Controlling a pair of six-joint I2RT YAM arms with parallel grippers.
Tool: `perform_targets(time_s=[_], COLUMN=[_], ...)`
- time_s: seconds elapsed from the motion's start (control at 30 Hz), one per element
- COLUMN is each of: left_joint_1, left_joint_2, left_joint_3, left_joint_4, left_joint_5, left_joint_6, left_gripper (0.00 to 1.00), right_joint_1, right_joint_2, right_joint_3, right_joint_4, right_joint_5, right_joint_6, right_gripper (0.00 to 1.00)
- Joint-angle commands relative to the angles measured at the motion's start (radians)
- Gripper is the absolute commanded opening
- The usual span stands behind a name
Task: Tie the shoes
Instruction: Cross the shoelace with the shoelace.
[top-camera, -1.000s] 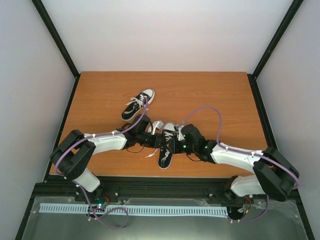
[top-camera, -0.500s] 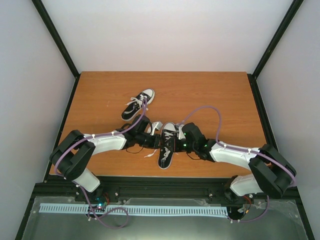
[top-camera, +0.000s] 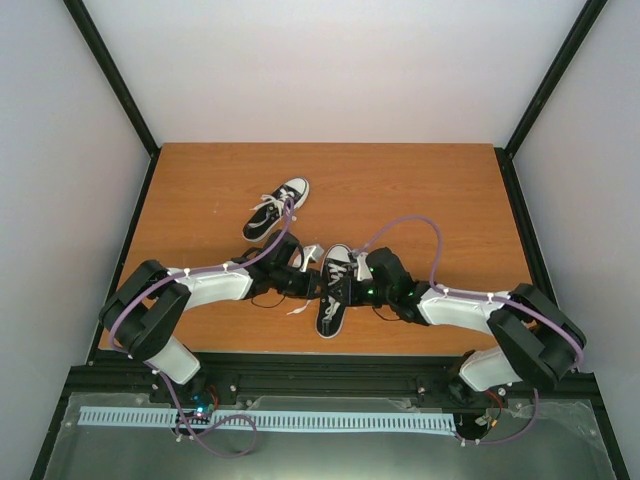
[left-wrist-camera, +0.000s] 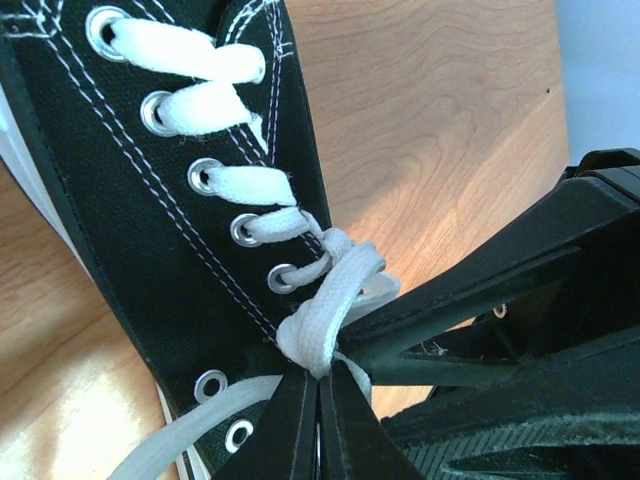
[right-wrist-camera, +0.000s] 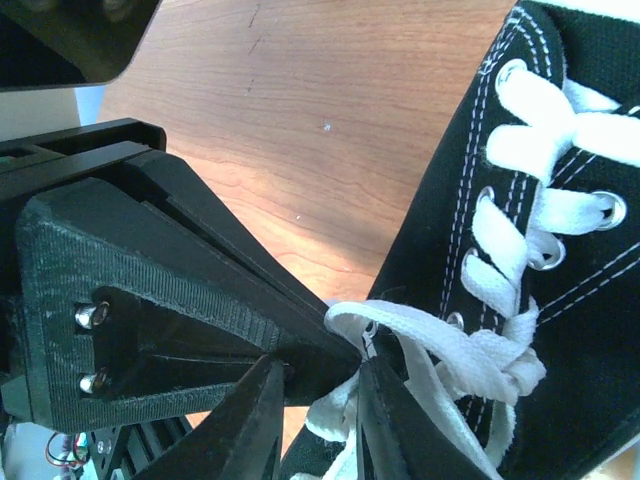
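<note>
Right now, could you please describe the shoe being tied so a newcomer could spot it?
On the wooden table lie two black sneakers. Take the nearer shoe, by the front edge. The left pincer and right pincer meet at its laces; the farther shoe lies alone.

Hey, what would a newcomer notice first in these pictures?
The left end effector and right end effector meet tip to tip over the near shoe at the front middle of the table. The left one is shut on its white lace beside a knot. The other shoe lies farther back, untouched.
</note>
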Motion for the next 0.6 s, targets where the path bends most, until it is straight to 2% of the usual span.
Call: perform_targets(time_s=[0.0,0.17,0.23,0.3,0.4,0.57], left_joint_1=[-0.003,-0.003,-0.003,0.000,0.009,0.026], left_joint_2=[-0.010,-0.014,-0.014,-0.025,-0.061,-0.121], left_joint_3=[0.012,0.001,0.004,0.001,-0.014,-0.031], left_joint_4=[0.044,0.060,0.055,0.050,0.043,0.016], left_joint_5=[0.039,0.039,0.034,0.019,-0.011,-0.064], left_joint_6=[-0.001,-0.007,-0.003,-0.005,-0.004,-0.002], left_gripper=[0.01,0.01,0.02,0.07,0.22,0.35], right_joint_1=[-0.002,-0.004,-0.006,-0.009,-0.019,-0.026], right_joint_2=[0.033,0.060,0.057,0.048,0.019,-0.020], right_joint_3=[-0.020,-0.014,-0.014,-0.019,-0.034,-0.052], right_joint_4=[0.067,0.076,0.063,0.042,0.019,-0.017], right_joint_5=[-0.042,-0.049,-0.031,-0.007,0.021,0.051], right_joint_6=[0.020,0.031,0.037,0.045,0.057,0.062], right_gripper=[0.20,0.05,0.03,0.03,0.03,0.03])
